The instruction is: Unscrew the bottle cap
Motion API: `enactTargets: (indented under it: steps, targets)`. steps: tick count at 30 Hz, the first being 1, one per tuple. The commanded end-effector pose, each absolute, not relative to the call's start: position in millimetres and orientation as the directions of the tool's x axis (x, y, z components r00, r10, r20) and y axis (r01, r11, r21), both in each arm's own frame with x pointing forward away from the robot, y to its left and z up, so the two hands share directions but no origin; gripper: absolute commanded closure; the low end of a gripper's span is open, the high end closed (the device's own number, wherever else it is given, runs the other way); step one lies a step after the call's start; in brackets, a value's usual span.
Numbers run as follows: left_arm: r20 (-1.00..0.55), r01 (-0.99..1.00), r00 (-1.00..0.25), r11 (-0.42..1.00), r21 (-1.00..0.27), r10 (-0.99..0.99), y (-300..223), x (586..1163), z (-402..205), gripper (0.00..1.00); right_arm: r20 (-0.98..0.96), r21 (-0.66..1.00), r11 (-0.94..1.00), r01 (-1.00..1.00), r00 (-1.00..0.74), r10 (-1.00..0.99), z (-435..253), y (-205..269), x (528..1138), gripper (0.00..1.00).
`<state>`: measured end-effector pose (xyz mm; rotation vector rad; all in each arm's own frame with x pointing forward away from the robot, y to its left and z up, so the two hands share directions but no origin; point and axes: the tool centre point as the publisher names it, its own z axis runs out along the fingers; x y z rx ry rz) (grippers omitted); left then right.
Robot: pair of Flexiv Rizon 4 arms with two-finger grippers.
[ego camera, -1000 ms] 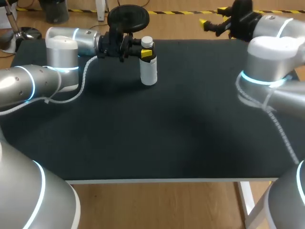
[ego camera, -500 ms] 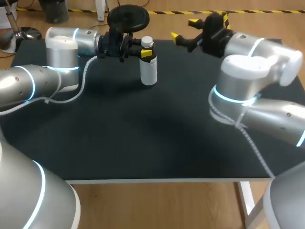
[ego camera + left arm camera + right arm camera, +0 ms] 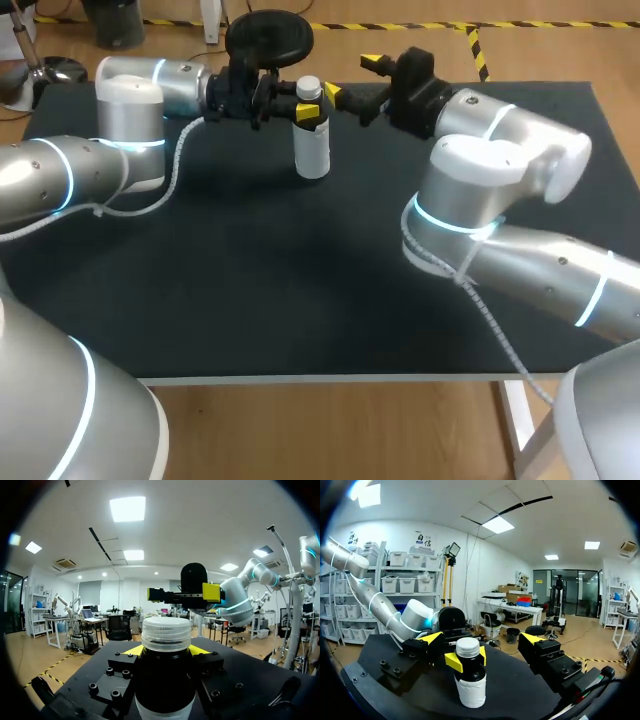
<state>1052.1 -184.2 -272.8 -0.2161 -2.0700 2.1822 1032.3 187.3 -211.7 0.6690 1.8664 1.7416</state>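
Head view: left tool [image 3: 306,110] clamps the upright bottle [image 3: 312,150] from the side; right tool [image 3: 352,79], spread open, hangs beside its cap [image 3: 309,88].

count: 1 bottle [image 3: 312,150], 1 cap [image 3: 309,88], 1 worktop [image 3: 300,280]. 2 arms: left arm [image 3: 130,110], right arm [image 3: 480,170]. 2 tools, both upper middle of frame: left tool [image 3: 308,106], right tool [image 3: 352,80].

1. Bottle [image 3: 312,150]: white wrap on the lower body, dark, near black, above it
2. Cap [image 3: 165,632]: white, finely ribbed round its side
3. Left gripper [image 3: 308,109] and right gripper [image 3: 352,79]: black bodies, bright yellow tips
4. Left arm [image 3: 60,175] and right arm [image 3: 520,260]: silver-grey, with thin glowing light-blue rings
5. Table [image 3: 300,290]: matt black top, white front edge
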Motion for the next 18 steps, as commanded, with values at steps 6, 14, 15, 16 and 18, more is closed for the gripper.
enactTargets:
  steps: [6,14,15,16,18]
  targets:
    - [-0.019,0.009,-0.983,-0.053,-0.999,0.184,-184.7,1050.4,-272.1,1.00,-0.018,1.000,0.021,-0.006,-0.771,0.636,-218.6,213.4,1027.4,0.00]
    - [-0.019,0.009,-0.983,-0.053,-0.999,0.184,-184.7,1050.4,-272.1,1.00,-0.011,1.000,0.024,0.005,-0.797,0.603,-220.6,227.9,1022.8,0.00]
    - [-0.019,0.009,-0.983,-0.053,-0.999,0.184,-184.7,1050.4,-272.1,1.00,-0.010,1.000,0.025,0.006,-0.800,0.600,-220.8,229.2,1022.6,0.00]
    - [-0.019,0.009,-0.983,-0.053,-0.999,0.184,-184.7,1050.4,-272.1,1.00,-0.009,1.000,0.027,0.009,-0.804,0.595,-221.2,230.4,1022.3,0.00]
    - [-0.019,0.009,-0.983,-0.053,-0.999,0.184,-184.7,1050.4,-272.1,1.00,-0.008,0.999,0.030,0.012,-0.808,0.589,-222.2,232.5,1022.0,0.00]
